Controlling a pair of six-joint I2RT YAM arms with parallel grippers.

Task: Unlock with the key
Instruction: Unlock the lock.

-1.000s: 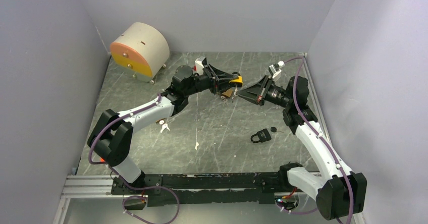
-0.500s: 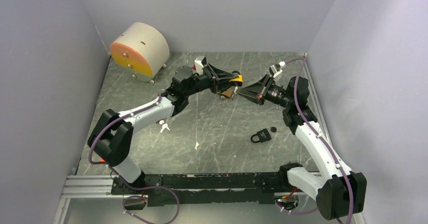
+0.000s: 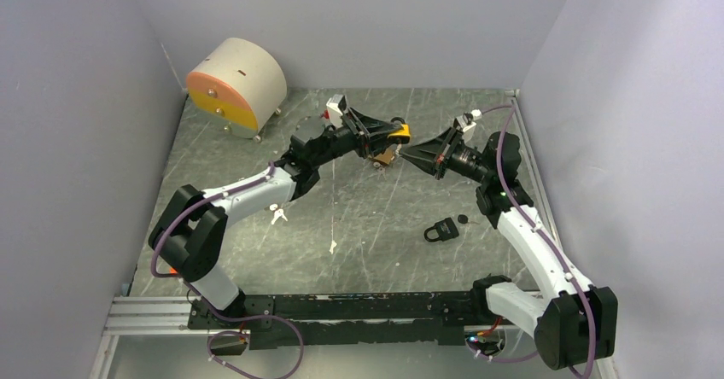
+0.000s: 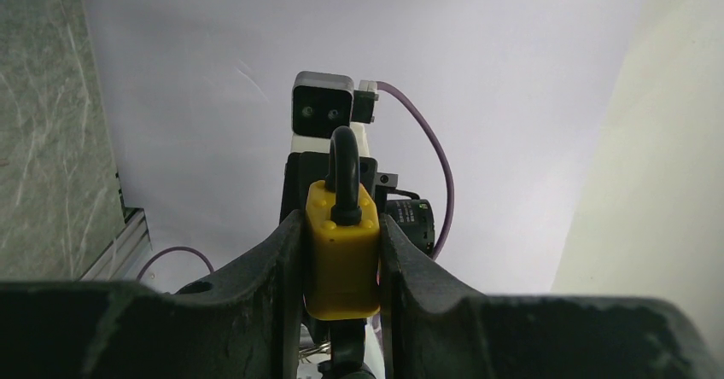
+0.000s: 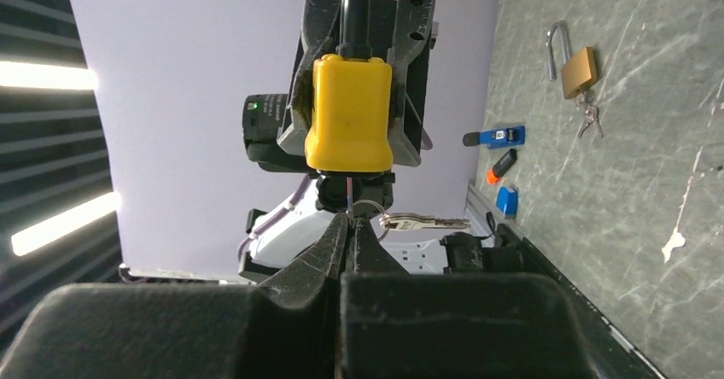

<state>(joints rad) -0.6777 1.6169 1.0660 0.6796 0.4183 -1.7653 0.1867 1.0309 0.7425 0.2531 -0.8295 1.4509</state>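
A yellow padlock [image 4: 341, 255] with a black shackle is held off the table, clamped by its sides in my left gripper [image 4: 341, 224]. In the top view the padlock [image 3: 401, 131] sits at the tip of the left gripper [image 3: 394, 131]. My right gripper [image 3: 407, 152] points at it from the right. In the right wrist view the right gripper [image 5: 348, 221] is shut on a thin key [image 5: 351, 195]. The key's blade runs up to the underside of the padlock [image 5: 350, 114]. A spare key [image 5: 427, 222] hangs from its ring.
A brass padlock [image 5: 579, 70] with keys lies on the table under the grippers. A black padlock [image 3: 441, 230] lies to the right and small keys [image 3: 277, 215] to the left. A beige and orange drum [image 3: 236, 83] stands at the back left. Walls enclose three sides.
Both grippers have held almost still, staying tip to tip. Both grips are unchanged.
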